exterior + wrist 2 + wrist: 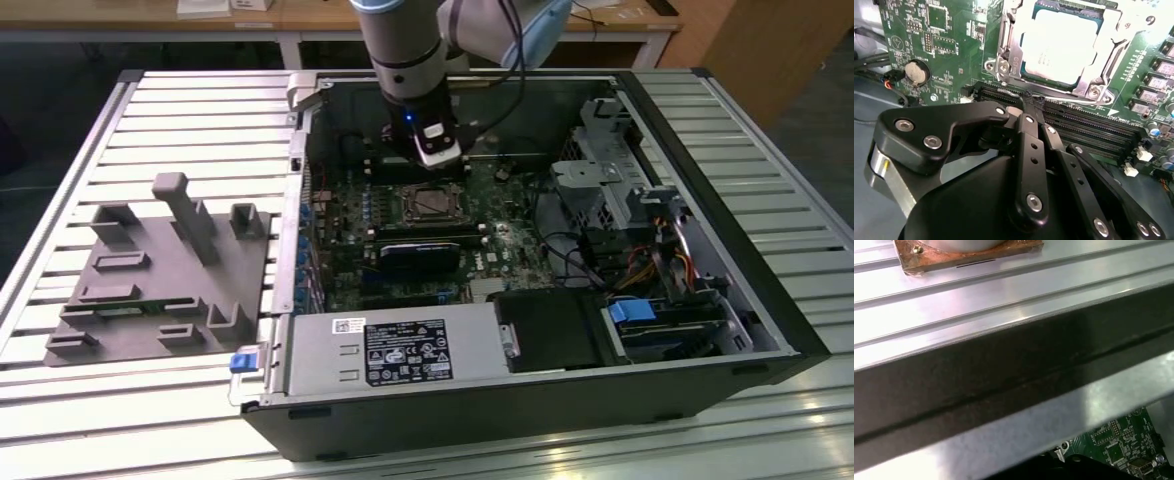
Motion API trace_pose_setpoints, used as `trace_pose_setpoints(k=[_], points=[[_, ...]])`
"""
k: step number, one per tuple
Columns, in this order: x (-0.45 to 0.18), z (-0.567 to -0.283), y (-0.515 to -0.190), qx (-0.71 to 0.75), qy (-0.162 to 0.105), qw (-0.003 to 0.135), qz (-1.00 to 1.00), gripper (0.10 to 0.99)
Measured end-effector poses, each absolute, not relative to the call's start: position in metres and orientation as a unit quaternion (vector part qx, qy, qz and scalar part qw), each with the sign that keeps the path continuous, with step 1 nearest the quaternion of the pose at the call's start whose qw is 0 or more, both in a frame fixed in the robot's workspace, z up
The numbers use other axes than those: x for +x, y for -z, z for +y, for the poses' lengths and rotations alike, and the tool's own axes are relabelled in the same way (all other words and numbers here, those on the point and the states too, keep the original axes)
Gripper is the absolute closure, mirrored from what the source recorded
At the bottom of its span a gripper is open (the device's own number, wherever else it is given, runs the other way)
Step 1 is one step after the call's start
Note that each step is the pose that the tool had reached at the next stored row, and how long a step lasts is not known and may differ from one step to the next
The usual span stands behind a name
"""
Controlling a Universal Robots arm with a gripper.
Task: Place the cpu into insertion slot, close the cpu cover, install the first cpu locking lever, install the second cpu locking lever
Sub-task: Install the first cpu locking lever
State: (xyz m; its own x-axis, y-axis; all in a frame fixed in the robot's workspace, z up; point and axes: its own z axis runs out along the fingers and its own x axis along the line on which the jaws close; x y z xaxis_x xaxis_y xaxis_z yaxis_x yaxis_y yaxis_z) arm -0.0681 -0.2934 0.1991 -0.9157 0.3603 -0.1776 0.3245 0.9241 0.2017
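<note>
The cpu point(1061, 45), a silvery square chip, lies in the insertion slot point(430, 203) on the green board inside the open computer case. The cpu cover point(1010, 57), a thin metal frame, lies flat around the chip. In the second wrist view my gripper point(1031, 104) has its black fingers point(1030, 150) brought together at the tips, shut with nothing visible between them. The tips sit just beside the socket's edge, above the long black memory slots point(1089, 130). In the exterior view my gripper point(445, 168) hangs just behind the socket. I cannot make out the locking levers.
A black card point(416, 250) sits in front of the socket, with a power supply point(400, 350) at the case front and a drive cage point(601, 180) on the exterior view's right. A grey fixture point(160, 270) lies on the slatted table. The case wall point(1004, 370) is close by.
</note>
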Motion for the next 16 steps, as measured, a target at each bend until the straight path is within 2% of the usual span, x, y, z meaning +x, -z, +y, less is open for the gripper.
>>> trace_pose_setpoints(k=[16], points=[[-0.0682,-0.2930,-0.1914,0.191,-0.070,0.117,0.972,0.984]])
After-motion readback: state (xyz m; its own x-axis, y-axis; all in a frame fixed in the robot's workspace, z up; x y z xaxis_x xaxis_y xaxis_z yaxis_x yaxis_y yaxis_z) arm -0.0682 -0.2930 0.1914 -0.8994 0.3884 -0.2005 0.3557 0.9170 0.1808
